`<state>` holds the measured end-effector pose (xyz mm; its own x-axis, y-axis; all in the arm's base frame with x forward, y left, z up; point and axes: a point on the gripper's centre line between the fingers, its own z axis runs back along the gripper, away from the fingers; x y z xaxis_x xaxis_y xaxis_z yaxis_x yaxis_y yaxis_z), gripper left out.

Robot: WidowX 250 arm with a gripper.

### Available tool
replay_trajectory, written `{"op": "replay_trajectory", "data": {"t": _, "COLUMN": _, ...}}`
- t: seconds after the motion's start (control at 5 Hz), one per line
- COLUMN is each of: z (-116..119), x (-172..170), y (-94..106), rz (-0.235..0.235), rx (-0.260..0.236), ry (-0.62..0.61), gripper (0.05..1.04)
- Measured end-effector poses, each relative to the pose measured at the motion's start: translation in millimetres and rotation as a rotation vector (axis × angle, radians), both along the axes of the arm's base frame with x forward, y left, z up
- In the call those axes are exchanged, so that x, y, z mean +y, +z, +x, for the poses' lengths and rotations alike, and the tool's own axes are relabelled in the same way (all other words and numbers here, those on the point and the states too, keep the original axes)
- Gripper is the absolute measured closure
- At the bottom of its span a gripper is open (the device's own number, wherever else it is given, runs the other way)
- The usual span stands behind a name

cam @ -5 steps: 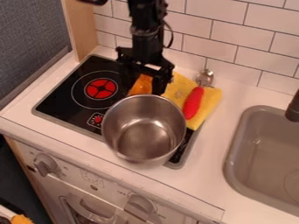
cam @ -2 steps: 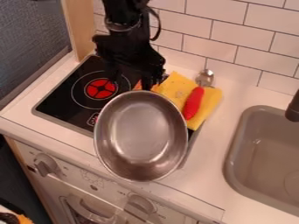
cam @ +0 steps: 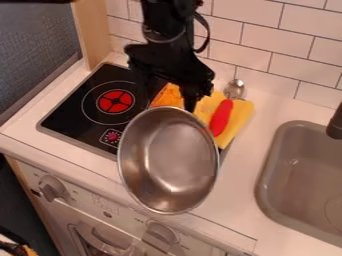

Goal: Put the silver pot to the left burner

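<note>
Tilted silver pot (cam: 167, 160) over the stove (cam: 69, 117)'s near edge.
The gripper (cam: 190, 107) has its fingers wide open at the smooth metal rim; behind lie a yellow cloth (cam: 239, 120) and red-handled spoon (cam: 222, 117), right of the round left burner (cam: 115, 101).

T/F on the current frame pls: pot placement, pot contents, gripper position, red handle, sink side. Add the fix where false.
1. The silver pot rests on the left burner. False: it is held tilted, in view to the right of that burner, which has nothing on it.
2. The pot has food in it. False: its inside is bare metal.
3. The gripper is at the pot's rim, on the side toward the tiled wall. True.
4. The red handle lies on the yellow cloth. True.
5. The sink is left of the stovetop in the view. False: it is to the right.
</note>
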<state>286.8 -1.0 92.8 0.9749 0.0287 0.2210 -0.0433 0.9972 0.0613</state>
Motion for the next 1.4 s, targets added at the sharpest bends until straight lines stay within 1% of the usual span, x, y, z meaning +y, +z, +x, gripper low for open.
{"op": "replay_trajectory", "data": {"t": 0.2, "z": 14.0, "x": 23.7, "y": -15.2, "rz": 0.005, "rx": 0.056, "ry": 0.098, "gripper": 0.084}}
{"op": "replay_trajectory", "data": {"t": 0.4, "z": 21.0, "x": 36.2, "y": -31.5, "rz": 0.02, "rx": 0.107, "ry": 0.143, "gripper": 0.084}}
{"op": "replay_trajectory", "data": {"t": 0.6, "z": 30.9, "x": 36.5, "y": -30.9, "rz": 0.057, "rx": 0.063, "ry": 0.136, "gripper": 0.084}}
{"op": "replay_trajectory", "data": {"t": 0.8, "z": 43.5, "x": 20.9, "y": 5.8, "rz": 0.11, "rx": -0.128, "ry": 0.128, "gripper": 0.084}}
{"op": "replay_trajectory", "data": {"t": 1.0, "z": 43.5, "x": 22.0, "y": 33.4, "rz": 0.086, "rx": -0.249, "ry": 0.146, "gripper": 0.084}}
{"op": "replay_trajectory", "data": {"t": 1.2, "z": 14.6, "x": 15.6, "y": 18.6, "rz": 0.065, "rx": -0.127, "ry": 0.087, "gripper": 0.084}}
{"op": "replay_trajectory", "data": {"t": 1.4, "z": -15.3, "x": 16.7, "y": -11.2, "rz": 0.059, "rx": -0.008, "ry": 0.061, "gripper": 0.084}}
